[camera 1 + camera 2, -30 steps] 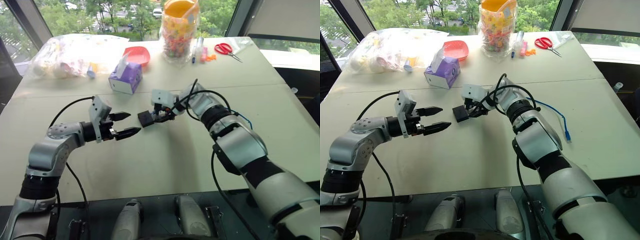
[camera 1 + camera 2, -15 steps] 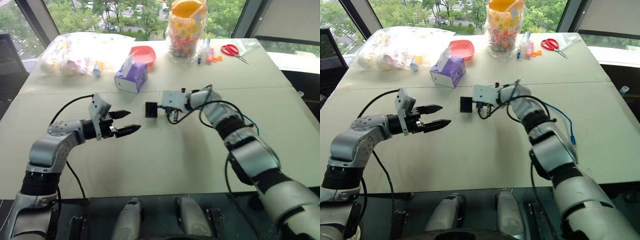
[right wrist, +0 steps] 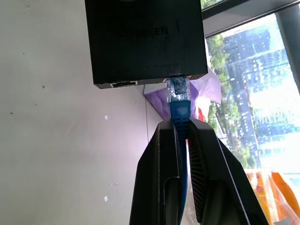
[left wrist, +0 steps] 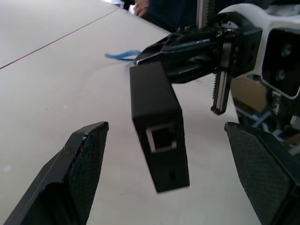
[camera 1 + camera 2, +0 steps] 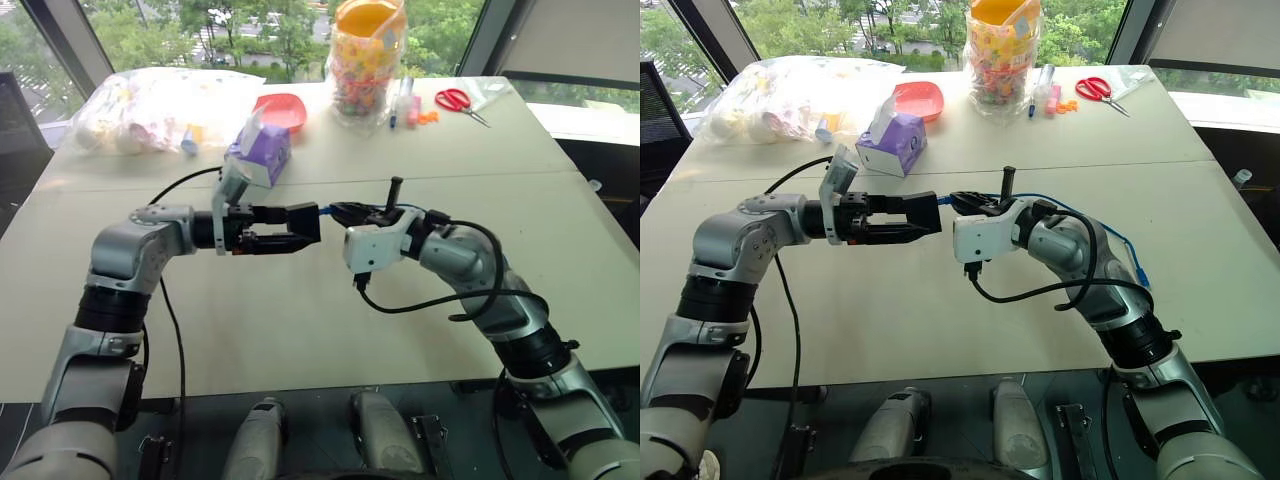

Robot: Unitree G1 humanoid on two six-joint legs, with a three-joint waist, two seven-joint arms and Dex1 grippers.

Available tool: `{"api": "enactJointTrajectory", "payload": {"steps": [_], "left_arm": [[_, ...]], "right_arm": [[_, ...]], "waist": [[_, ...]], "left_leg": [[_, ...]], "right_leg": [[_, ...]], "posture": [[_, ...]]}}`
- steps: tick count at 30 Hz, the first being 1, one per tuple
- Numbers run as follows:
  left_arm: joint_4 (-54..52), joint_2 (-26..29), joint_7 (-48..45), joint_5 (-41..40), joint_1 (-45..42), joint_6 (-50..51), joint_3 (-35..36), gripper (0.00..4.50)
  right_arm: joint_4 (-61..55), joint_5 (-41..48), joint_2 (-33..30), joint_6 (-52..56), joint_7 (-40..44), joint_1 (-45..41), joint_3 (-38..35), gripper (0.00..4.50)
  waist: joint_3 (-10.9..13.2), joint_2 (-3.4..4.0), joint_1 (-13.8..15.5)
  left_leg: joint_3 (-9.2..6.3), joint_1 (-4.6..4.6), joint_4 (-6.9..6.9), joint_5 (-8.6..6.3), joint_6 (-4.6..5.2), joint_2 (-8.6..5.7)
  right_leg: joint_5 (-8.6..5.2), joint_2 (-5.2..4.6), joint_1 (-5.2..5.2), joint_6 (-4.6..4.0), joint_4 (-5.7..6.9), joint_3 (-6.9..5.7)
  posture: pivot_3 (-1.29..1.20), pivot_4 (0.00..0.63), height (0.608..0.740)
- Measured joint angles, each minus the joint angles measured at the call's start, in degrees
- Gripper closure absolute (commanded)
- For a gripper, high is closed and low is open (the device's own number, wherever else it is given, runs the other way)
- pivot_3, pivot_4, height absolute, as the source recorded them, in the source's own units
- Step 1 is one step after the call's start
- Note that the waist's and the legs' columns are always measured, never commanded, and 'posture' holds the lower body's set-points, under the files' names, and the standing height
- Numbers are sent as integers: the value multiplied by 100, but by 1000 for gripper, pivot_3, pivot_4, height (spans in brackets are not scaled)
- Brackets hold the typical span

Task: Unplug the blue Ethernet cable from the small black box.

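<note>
Windows back a beige desk [image 5: 300, 330] carrying a purple tissue box [image 5: 262, 150], a red dish [image 5: 278, 108], a jar of sweets [image 5: 367, 55] and red scissors [image 5: 455, 98] along its far edge.

Above the desk centre, the right tool [image 3: 180, 136] is pinched tight on the blue Ethernet cable [image 3: 180, 110] just behind its clear plug, which remains seated in the small black box [image 4: 157, 126]. That box hangs in the air from the plug, clear of the desk. The left tool [image 4: 171, 183] stands wide, one finger on either side of the box, neither pad visibly touching it.

Step in hand, as judged — securing the box so the plug can be drawn out:
- Centre the box between the left fingers, then close on its two broad faces, away from the open port facing the left wrist.
- Pull the cable straight along the port axis; avoid any sideways bending.
- The plug's latch tab probably needs depressing — pulling on the cord alone may drag the box or strain the cable.
</note>
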Motion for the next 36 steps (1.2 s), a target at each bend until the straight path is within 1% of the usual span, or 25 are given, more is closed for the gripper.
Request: {"api": "enactJointTrajectory", "payload": {"steps": [2, 3, 4, 5, 10, 11, 17, 19, 20, 22, 25, 26, 27, 28, 30, 32, 36], "left_arm": [[103, -13, -47, 2, -29, -1, 1, 315], [139, -30, -52, 5, -29, -5, 1, 885], [155, -38, -54, 6, -29, -7, 1, 1135], [167, -42, -55, 7, -28, -10, 1, 1652], [215, -12, 6, 122, -22, -26, 9, 3837], [246, 3, -23, 123, -19, -33, 16, 4062], [250, -35, -32, 241, -7, -248, 4, 4054], [261, -15, -98, 299, 13, -323, -12, 4054], [278, 8, -151, 335, 19, -351, -41, 4054], [310, 72, -283, 444, 20, -449, -163, 4054], [325, 244, -683, 659, 34, -860, -364, 4054], [320, 342, -905, 719, 65, -1068, -415, 4054], [320, 417, -1077, 763, 88, -1221, -440, 4054], [323, 475, -1253, 787, 111, -1376, -447, 4054], [323, 470, -1435, 810, 100, -1543, -455, 4054], [341, 457, -1550, 867, 36, -1657, -475, 4054], [347, 438, -1628, 879, -66, -1689, -471, 4054]], "right_arm": [[-4, -57, -38, 19, -2, 14, -1, 4464], [-6, -70, -43, 30, -1, 15, -1, 4500], [-13, -70, -43, 41, 0, 15, -1, 4500], [-20, -70, -43, 69, 2, 13, -1, 4500], [-40, -69, -46, 115, 7, 3, -11, 4500], [-84, -71, -51, 113, 19, 2, 2, 4500], [-173, -31, -94, 252, 232, -83, -12, 4500], [-310, 152, -82, 513, 475, -87, -31, 3656], [-426, 364, -43, 747, 640, -87, -65, 3338], [-826, 1008, 108, 1542, 1117, -93, -187, 2280], [-1362, 2097, -36, 3156, 1985, -209, -410, 638], [-1475, 2544, -180, 3833, 2276, -292, -525, 171], [-1546, 2931, -268, 4438, 2468, -379, -685, 11], [-1581, 3426, -279, 5209, 2613, -573, -931, 11], [-1596, 4102, -210, 6232, 2665, -929, -1320, 11], [-1589, 4624, -187, 7173, 2576, -1184, -1537, 11], [-1375, 5056, -182, 8201, 2234, -1230, -1456, 11]], "waist": [[0, 0, 7], [0, 0, 9], [0, 0, 13], [0, 0, 19], [0, 0, 68], [0, -1, 68], [0, -2, 75], [0, -2, 74], [0, -2, 70], [0, -2, 62], [0, -2, 74], [1, -1, 76], [1, -1, 79], [1, -1, 81], [1, -1, 84], [1, -1, 84], [1, -1, 82]], "left_leg": [[0, 0, -1, 0, 0, 0], [0, 0, -2, 0, 0, 0], [-1, 1, -2, 0, 0, 0], [0, 0, -3, 0, 0, 0], [-1, 1, -3, 0, 0, 0], [-1, 0, -3, 0, 0, 0], [-1, 0, -2, 0, 0, 0], [-1, 0, -3, 0, 0, 0], [-2, 0, -4, 0, 0, 0], [-3, 0, -4, 0, 0, 2], [-4, 0, -1, 0, 1, 1], [-4, -1, -1, 0, 1, 1], [-4, -1, -1, -1, 1, 1], [-4, 0, -1, -1, 1, 2], [-5, 0, -2, -1, 1, 3], [-6, 0, -3, -1, 1, 4], [-4, -2, -4, -2, 4, 2]], "right_leg": [[0, 0, 0, 0, 0, 0], [0, 0, 0, -1, 0, 0], [0, 0, 0, -1, 0, 0], [0, 0, -1, -1, 0, 0], [0, 0, -1, -1, 0, 0], [0, 0, -1, -1, -1, 0], [0, -1, 1, -1, -1, 0], [0, -1, 1, -1, -1, 0], [0, -1, 1, -1, -1, 0], [0, 1, 0, -1, 0, 0], [0, -1, 4, -1, -2, -1], [0, -2, 4, -2, -3, -1], [0, -2, 5, -3, -3, -1], [0, -1, 4, -3, -3, -2], [-1, -1, 4, -3, -2, -3], [-1, -1, 4, -3, -3, -4], [0, -2, 1, -2, -4, -4]], "posture": [[0, 150, 740], [0, 150, 740], [0, 150, 740], [0, 150, 740], [0, 150, 740], [0, 150, 740], [0, 150, 740], [0, 150, 740], [0, 150, 740], [0, 150, 740], [0, 150, 740], [0, 150, 740], [0, 150, 740], [0, 150, 740], [0, 150, 740], [0, 150, 740], [0, 150, 740]]}}
